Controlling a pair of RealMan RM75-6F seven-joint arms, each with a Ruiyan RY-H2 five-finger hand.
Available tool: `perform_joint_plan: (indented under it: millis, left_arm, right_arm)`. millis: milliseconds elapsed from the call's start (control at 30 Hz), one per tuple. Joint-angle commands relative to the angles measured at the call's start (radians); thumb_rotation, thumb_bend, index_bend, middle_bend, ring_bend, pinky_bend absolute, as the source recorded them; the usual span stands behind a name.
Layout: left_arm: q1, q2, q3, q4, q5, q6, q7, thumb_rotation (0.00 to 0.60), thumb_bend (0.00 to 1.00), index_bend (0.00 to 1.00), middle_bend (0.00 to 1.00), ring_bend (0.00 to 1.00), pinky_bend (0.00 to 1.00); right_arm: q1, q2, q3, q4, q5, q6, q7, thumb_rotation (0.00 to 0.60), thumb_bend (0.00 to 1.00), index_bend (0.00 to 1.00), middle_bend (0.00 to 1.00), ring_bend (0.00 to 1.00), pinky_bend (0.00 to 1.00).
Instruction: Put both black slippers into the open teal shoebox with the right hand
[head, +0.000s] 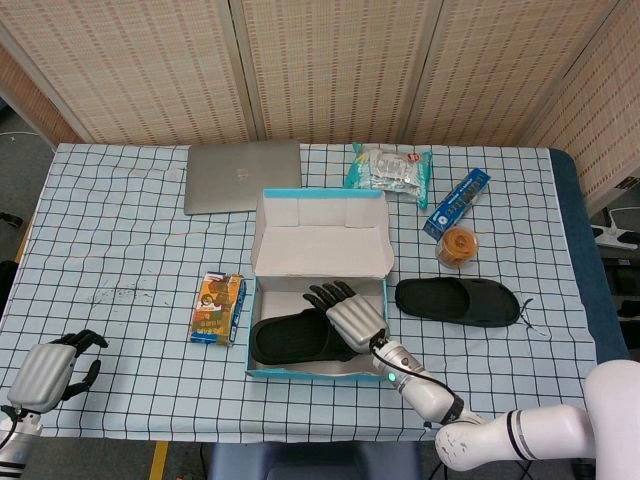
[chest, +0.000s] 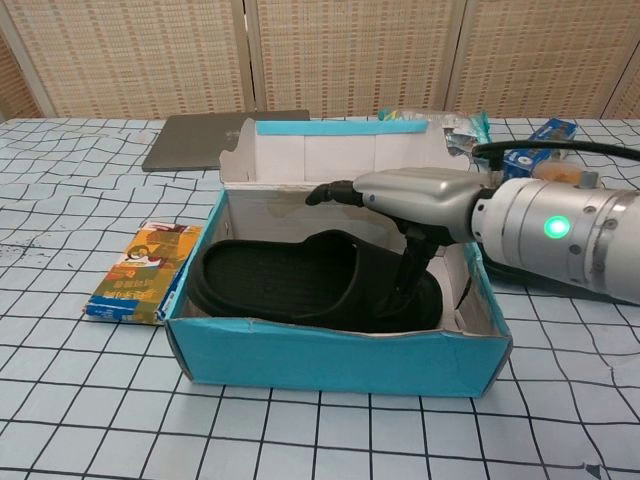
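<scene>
Inside the teal shoebox (chest: 330, 358) one black slipper (chest: 300, 290) lies flat, right robot hand (chest: 415, 195) spread above, holding nothing

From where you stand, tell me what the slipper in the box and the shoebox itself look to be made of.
Slipper in the box: likely moulded foam or rubber, matte black, one piece with a ribbed footbed and no visible stitching. Shoebox: apparently cardboard, smooth teal outside, plain white inside, with folded flaps and slightly buckled thin walls.

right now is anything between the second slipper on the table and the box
Nothing visible. The second slipper lies on the table just right of the box, with only bare cloth between them. The right robot hand hovers open over the first slipper inside.
</scene>
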Motion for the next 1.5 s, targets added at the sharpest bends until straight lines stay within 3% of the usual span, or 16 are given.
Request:
perform_joint_plan:
  millis: [33,200,267,367,467,633,933,1033,1200,1500]
  left_arm:
    - [-0.001,-0.001,0.001,0.000,-0.003,-0.005,0.001,0.600,0.47,0.41,0.37,0.42,0.60]
    - [-0.002,-0.003,0.001,0.000,-0.003,-0.007,0.006,0.600,0.47,0.41,0.37,0.42,0.60]
    - [-0.002,-0.004,0.001,0.001,-0.005,-0.009,0.006,0.600,0.47,0.41,0.37,0.42,0.60]
    - [-0.003,-0.003,0.003,-0.001,-0.005,-0.014,0.006,0.600,0.47,0.41,0.37,0.42,0.60]
    - [-0.003,-0.002,0.002,0.000,-0.003,-0.009,0.004,0.600,0.47,0.41,0.37,0.42,0.60]
    - [-0.002,-0.002,0.002,0.000,-0.005,-0.008,0.003,0.600,0.47,0.41,0.37,0.42,0.60]
    - [-0.004,-0.006,0.003,-0.001,-0.011,-0.019,0.015,0.600,0.47,0.41,0.37,0.42,0.60]
    - [-0.005,-0.005,0.002,-0.004,-0.016,-0.023,0.013,0.600,0.47,0.41,0.37,0.42,0.60]
    - [-0.004,-0.007,0.002,-0.004,-0.013,-0.018,0.019,0.600,0.47,0.41,0.37,0.42,0.60]
    - [-0.005,-0.007,0.002,-0.004,-0.017,-0.023,0.022,0.600,0.47,0.41,0.37,0.42,0.60]
  right_arm:
    - [-0.030,0.054,0.018,-0.046,-0.051,-0.013,0.090,0.600,0.00,0.00,0.00,0.00,0.00]
    - [-0.070,0.073,0.037,-0.050,-0.157,0.007,0.215,0.600,0.00,0.03,0.01,0.00,0.00]
    - [-0.089,0.080,0.039,-0.048,-0.225,0.017,0.276,0.600,0.00,0.09,0.04,0.00,0.01]
    - [-0.116,0.099,0.034,-0.051,-0.306,0.048,0.325,0.600,0.04,0.23,0.16,0.03,0.09]
    - [-0.143,0.152,0.009,-0.088,-0.314,0.105,0.209,0.600,0.10,0.32,0.25,0.06,0.12]
    - [-0.196,0.189,-0.007,-0.166,-0.240,0.269,-0.078,0.600,0.10,0.35,0.25,0.06,0.13]
    - [-0.296,0.287,-0.094,-0.176,-0.233,0.390,-0.261,0.600,0.10,0.37,0.34,0.15,0.23]
    - [-0.315,0.324,-0.110,-0.162,-0.213,0.372,-0.251,0.600,0.07,0.30,0.32,0.12,0.22]
    - [-0.326,0.385,-0.129,-0.114,-0.148,0.269,-0.176,0.600,0.01,0.15,0.17,0.00,0.09]
    - [-0.307,0.368,-0.127,0.051,-0.043,0.066,-0.051,0.600,0.00,0.11,0.14,0.00,0.06]
